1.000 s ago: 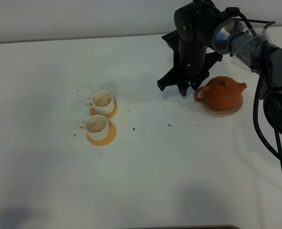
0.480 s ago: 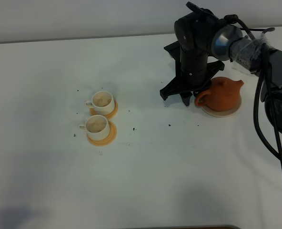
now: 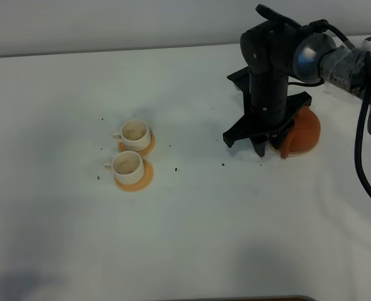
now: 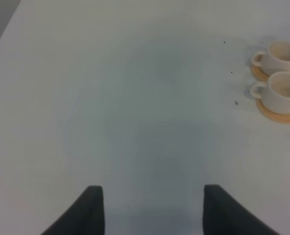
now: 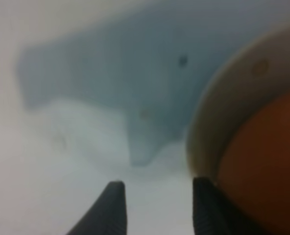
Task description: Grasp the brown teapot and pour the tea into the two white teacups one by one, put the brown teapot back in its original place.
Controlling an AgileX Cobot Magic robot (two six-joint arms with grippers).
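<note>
The brown teapot (image 3: pixel 303 130) stands at the right, its left half and lid hidden behind my right arm. My right gripper (image 3: pixel 244 145) hangs open just left of it, fingers pointing down at the table. In the right wrist view the teapot (image 5: pixel 265 169) fills one corner on its beige coaster, the original place (image 5: pixel 207 122). The open right gripper (image 5: pixel 157 208) has only table between its fingers. The two white teacups (image 3: pixel 135 132) (image 3: pixel 127 165) sit on orange coasters at the left. My left gripper (image 4: pixel 152 210) is open over bare table, with the cups (image 4: pixel 282 54) (image 4: pixel 285 91) off to one side. No tea shows.
Small dark specks (image 3: pixel 223 164) dot the white table (image 3: pixel 185 238) between the cups and the teapot. Black cables (image 3: pixel 361 157) hang along the right edge. A pale wall runs along the back of the table.
My right arm has swung right and forward, so it now covers the teapot's left side and lid. The teapot has turned, its handle now toward the front. The cups and the left gripper have stayed put.
</note>
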